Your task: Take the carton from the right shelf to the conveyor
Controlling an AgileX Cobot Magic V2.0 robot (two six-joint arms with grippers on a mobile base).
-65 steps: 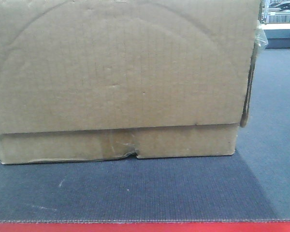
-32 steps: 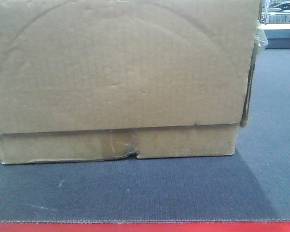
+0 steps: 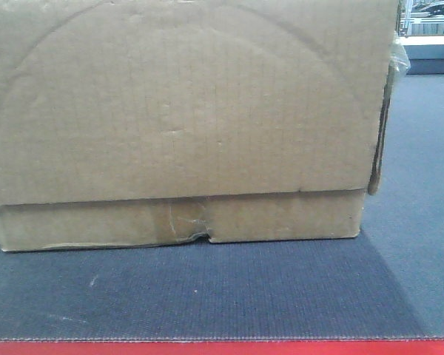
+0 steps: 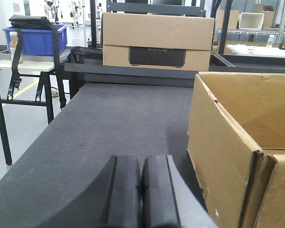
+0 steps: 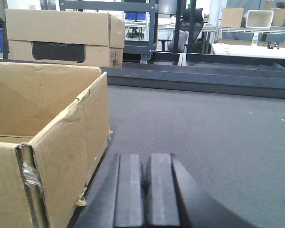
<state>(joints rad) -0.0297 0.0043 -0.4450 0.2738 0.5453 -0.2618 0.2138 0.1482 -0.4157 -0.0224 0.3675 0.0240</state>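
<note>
The carton, a large brown open-topped box with a lower flap band, a tape patch and a torn notch, stands on the dark grey conveyor just behind its red strip. My left gripper is shut and empty, low over the belt, just off the carton's left wall. My right gripper is also shut and empty, beside the carton's right wall over the belt. Neither touches the carton. The shelf is out of view.
A second, closed cardboard box with a dark label sits at the belt's far end behind a black rail. A blue bin stands on a table to the left. White tables and racks lie behind.
</note>
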